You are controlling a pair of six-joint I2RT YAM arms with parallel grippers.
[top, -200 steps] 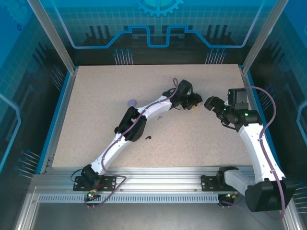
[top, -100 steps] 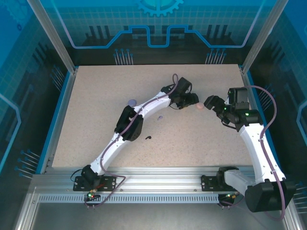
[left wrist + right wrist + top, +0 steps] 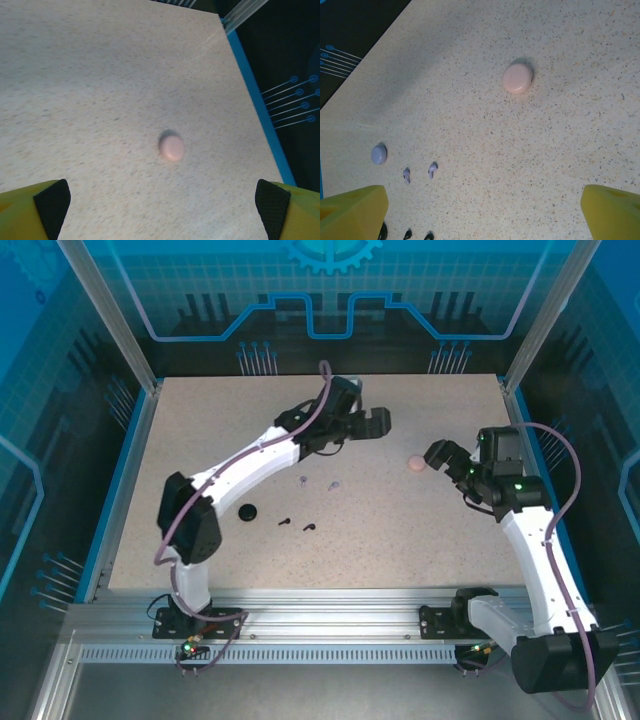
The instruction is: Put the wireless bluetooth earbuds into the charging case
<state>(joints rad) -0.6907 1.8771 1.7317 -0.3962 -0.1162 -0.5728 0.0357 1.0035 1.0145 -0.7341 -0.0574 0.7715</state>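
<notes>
**Both grippers released above the table; four earbuds lying loose**

**Top external view.** The left gripper (image 3: 375,422) is held out over the far middle of the table (image 3: 200,420). The right gripper (image 3: 440,455) is seen just right of the pink case (image 3: 413,463), apart from it. Both pairs of jaws are spread wide. The pink case is seen as a small round disc lying flat between the two grippers. Two lilac earbuds (image 3: 303,480) are laid side by side nearer the arm bases, beside the left forearm. Two black earbuds (image 3: 309,527) are found nearer still, with the black case (image 3: 247,512) just to their left. All four earbuds are lying on the bare surface, outside any case.

**Left wrist view.** The black pads (image 3: 52,205) of the left gripper are seen in the two lower corners, spread wide, with nothing held between them. The pink case is centred ahead of them, closed and untouched. The blue edge strip (image 3: 257,100) of the table is seen on the right.

**Right wrist view.** The yellow fingers (image 3: 352,212) of the right gripper are set in the two lower corners, released, with nothing grasped. The pink case is seen upper middle, lid shut; what is inside cannot be told. A rounded lilac case (image 3: 379,154) is placed at the left, with the lilac earbuds just beside it, not touching. The black earbuds are cut by the bottom edge.
</notes>
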